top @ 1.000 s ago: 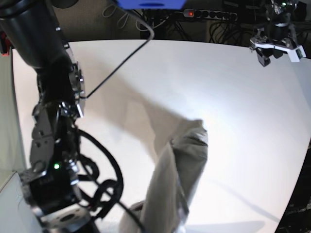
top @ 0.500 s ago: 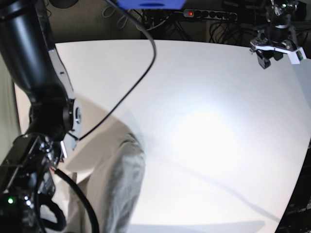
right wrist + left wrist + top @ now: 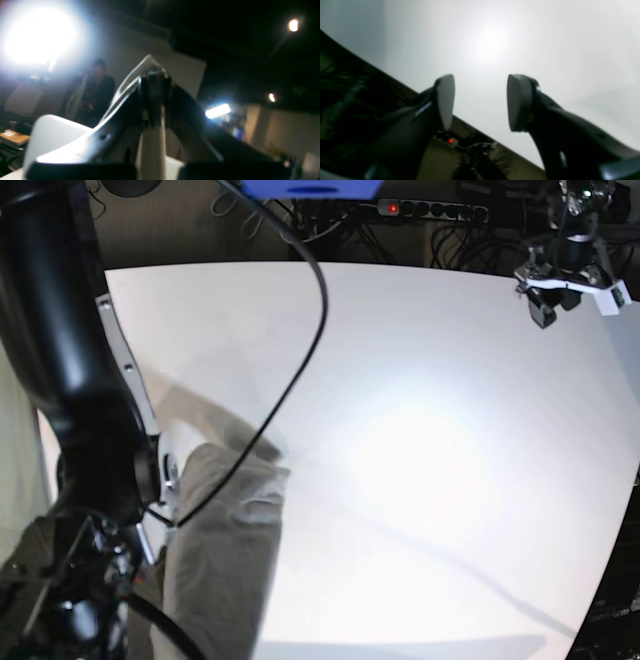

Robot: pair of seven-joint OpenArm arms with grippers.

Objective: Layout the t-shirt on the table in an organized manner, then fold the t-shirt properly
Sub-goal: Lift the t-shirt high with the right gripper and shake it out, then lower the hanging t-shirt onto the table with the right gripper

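The grey-beige t-shirt [image 3: 225, 550] hangs in a long wrinkled bundle at the lower left of the white table [image 3: 420, 380], right beside the big black right arm [image 3: 90, 420]. In the right wrist view my right gripper [image 3: 155, 75] points up at the room, its jaws pressed shut with a pale strip of cloth [image 3: 150, 150] between them. My left gripper [image 3: 570, 285] hovers over the far right corner, away from the shirt. Its pale pads [image 3: 445, 100] stand apart with nothing between them, above the bare table [image 3: 495, 45].
A black cable [image 3: 300, 350] loops from the right arm over the table's left half. A power strip with a red light [image 3: 430, 210] lies behind the far edge, among dark cables. The table's right edge [image 3: 615, 560] runs close to the frame.
The right arm has swung left, carrying the hanging t-shirt from the bottom middle of the table to the lower left. The left gripper has stayed in its corner.
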